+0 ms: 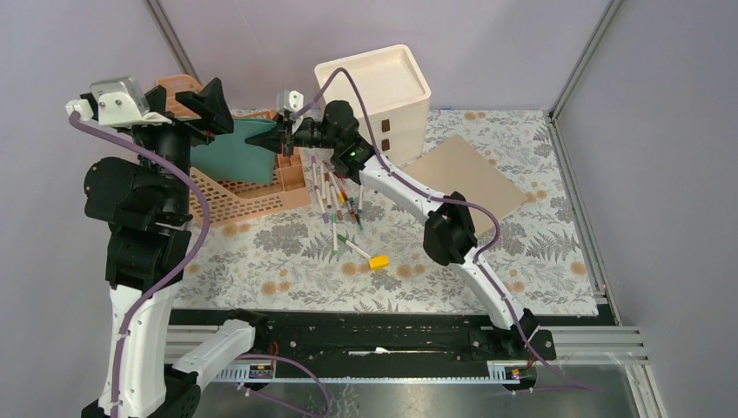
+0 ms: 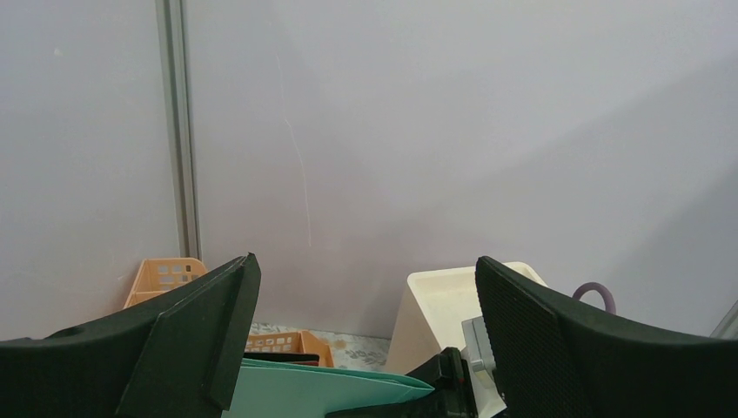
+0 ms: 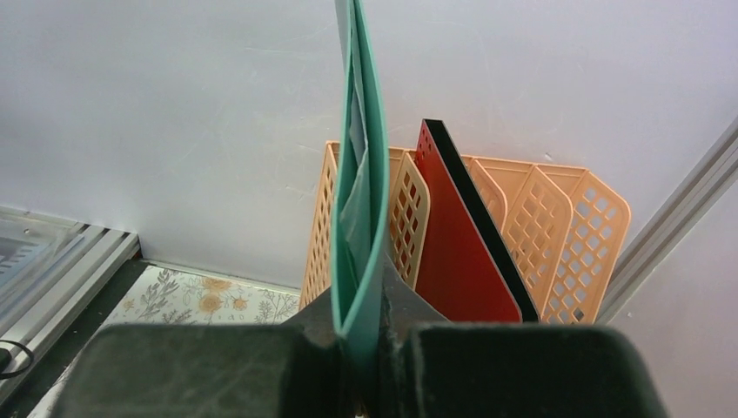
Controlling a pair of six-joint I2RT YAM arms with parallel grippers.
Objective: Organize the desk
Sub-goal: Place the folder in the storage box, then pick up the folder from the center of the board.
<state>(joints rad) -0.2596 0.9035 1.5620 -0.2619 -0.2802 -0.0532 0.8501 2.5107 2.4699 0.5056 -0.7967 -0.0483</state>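
Pale lilac walls close in the desk [image 1: 287, 261], its fern-and-flower cloth filling the middle of the top view. An orange file rack [image 1: 252, 196] at the far left is partly hidden by the left arm, with scattered pens [image 1: 335, 205] and a yellow block [image 1: 379, 261] near the centre and a cream drawer box [image 1: 383, 91] behind. The right gripper [image 3: 365, 348] is pressed together on the edge of a green folder [image 3: 361, 200] at the rack beside a red folder [image 3: 457, 252]; whether the green one sits in a slot cannot be told. The left gripper [image 2: 365, 287] hangs spread wide above the rack, holding nothing.
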